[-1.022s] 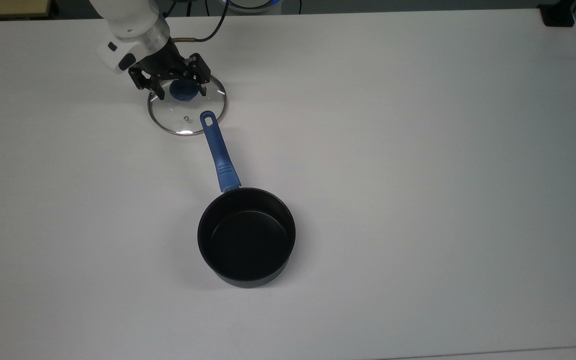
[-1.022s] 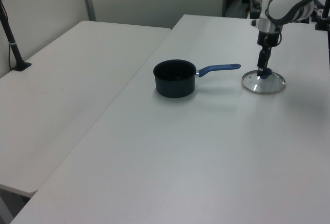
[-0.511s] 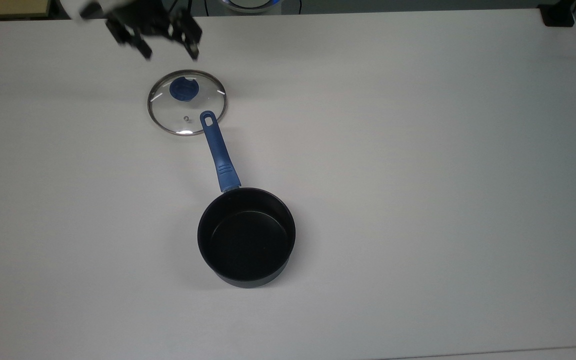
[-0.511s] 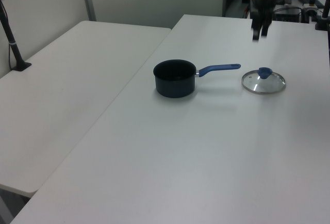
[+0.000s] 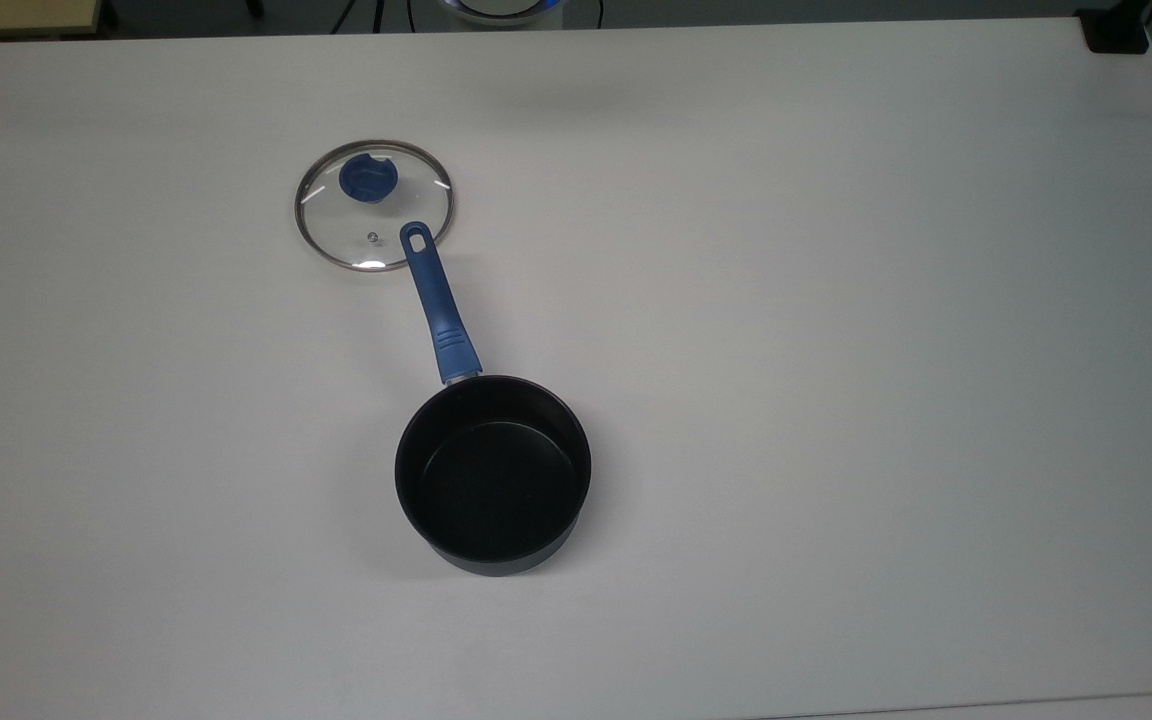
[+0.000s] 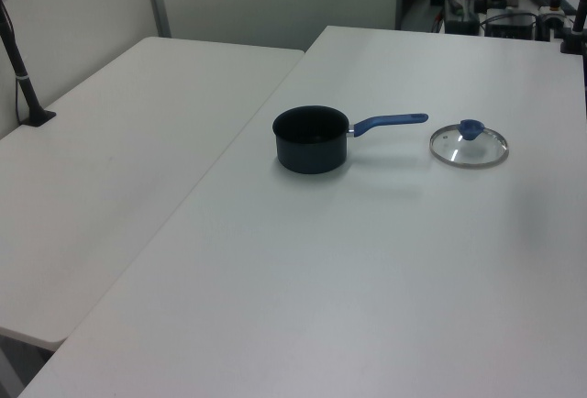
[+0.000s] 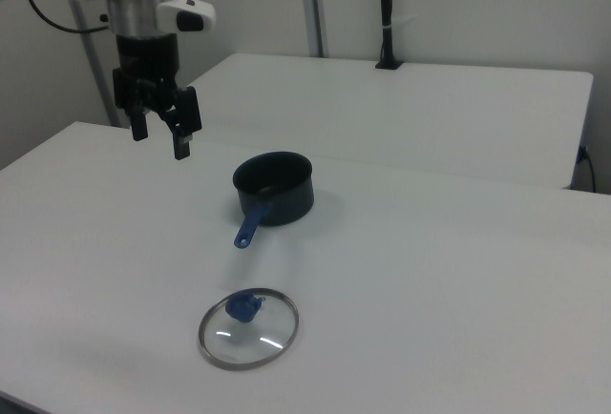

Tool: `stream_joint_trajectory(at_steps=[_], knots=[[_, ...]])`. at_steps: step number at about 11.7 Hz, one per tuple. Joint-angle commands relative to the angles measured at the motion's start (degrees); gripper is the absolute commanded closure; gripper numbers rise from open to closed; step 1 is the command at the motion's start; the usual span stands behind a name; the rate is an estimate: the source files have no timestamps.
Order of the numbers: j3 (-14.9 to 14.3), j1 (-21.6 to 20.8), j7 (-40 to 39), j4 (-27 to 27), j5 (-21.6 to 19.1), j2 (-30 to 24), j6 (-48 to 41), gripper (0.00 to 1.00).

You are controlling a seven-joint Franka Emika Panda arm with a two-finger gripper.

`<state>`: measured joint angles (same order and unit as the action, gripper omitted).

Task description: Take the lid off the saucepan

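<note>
Glass, round and clear with a metal rim and a blue knob, the lid (image 5: 374,205) lies flat on the white tabletop (image 5: 836,300), off the small black saucepan (image 5: 492,472). In the top view the end of the pan's long blue handle (image 5: 433,299) overlaps the lid's rim, though contact cannot be judged. The pan stands upright and uncovered. In the right view the black two-finger tool (image 7: 162,135) hangs in the air up toward the right view's left, well apart from both, fingers spread and holding nothing.

Top view looks straight down; left and right views face across the table (image 5: 836,300) roughly at right angles to each other.
</note>
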<state>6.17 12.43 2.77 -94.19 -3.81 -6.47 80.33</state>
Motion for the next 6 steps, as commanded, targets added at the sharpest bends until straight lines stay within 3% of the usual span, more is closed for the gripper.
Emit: stream_joint_trajectory(at_steps=[1, 6], knots=[[-1.77, -3.56, -3.21, -0.03, 4.16, 1.63, 10.03, 0.0], [-1.69, -3.56, -2.77, 0.32, 4.33, 2.87, 13.45, 0.0]])
